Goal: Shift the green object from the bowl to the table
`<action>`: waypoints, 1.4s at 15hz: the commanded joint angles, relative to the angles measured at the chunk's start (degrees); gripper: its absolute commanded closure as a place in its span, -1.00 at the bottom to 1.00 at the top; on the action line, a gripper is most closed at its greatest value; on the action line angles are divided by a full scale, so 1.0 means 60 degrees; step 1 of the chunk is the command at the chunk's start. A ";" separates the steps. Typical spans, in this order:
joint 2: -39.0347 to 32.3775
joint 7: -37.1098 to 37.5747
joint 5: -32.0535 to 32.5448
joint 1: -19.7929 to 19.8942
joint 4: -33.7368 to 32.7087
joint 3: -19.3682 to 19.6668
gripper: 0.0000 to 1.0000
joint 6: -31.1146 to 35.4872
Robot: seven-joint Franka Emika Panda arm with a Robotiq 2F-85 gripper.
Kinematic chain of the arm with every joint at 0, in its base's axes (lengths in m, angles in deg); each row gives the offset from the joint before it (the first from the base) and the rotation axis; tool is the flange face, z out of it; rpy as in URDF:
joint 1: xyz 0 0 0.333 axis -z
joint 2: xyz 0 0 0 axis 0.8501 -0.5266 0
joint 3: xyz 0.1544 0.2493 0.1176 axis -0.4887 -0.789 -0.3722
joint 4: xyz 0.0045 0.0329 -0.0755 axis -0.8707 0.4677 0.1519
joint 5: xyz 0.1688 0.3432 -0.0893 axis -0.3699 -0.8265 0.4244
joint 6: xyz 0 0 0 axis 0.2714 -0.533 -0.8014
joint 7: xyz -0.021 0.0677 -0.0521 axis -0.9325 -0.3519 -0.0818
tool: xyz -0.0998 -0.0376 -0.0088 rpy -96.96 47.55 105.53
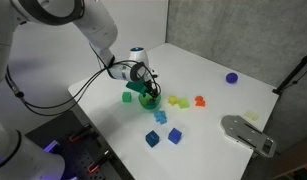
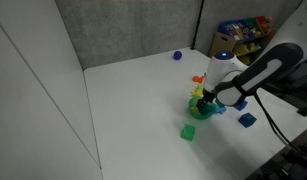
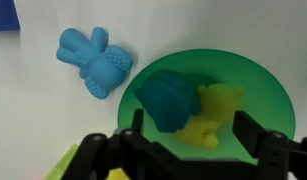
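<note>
1. Contents of the bowl (image 3: 265, 92): in the wrist view you see two items in it. The green object (image 3: 169, 102), dark teal, lies left of centre. A yellow piece (image 3: 217, 112) touches its right side.

2. Surroundings: the bowl stands on the table (image 3: 33, 115). A light blue figure (image 3: 93, 60) lies on the table just outside the bowl's rim. In an exterior view, a bright green cube (image 1: 127, 96) sits just beside the bowl.

3. Arm pose: in both exterior views the arm reaches across the table, with the wrist pointing down over the bowl.

4. Gripper (image 3: 188, 120): the jaws are spread apart and grasp nothing. One finger shows on each side of the two items. You cannot tell whether the fingertips touch the green object.
</note>
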 commanded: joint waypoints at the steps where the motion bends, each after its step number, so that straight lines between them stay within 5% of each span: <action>1: -0.0401 0.0649 0.0433 -0.0586 -0.0391 0.0602 -0.32 0.0061; 2: -0.0461 0.0709 0.0456 -0.0687 -0.0433 0.0698 -0.29 0.0045; 9: -0.0479 0.0958 0.0531 -0.1120 -0.0480 0.1148 0.87 -0.0137; 21: 0.0870 0.0885 0.0165 -0.0366 -0.0329 0.0847 0.91 -0.0415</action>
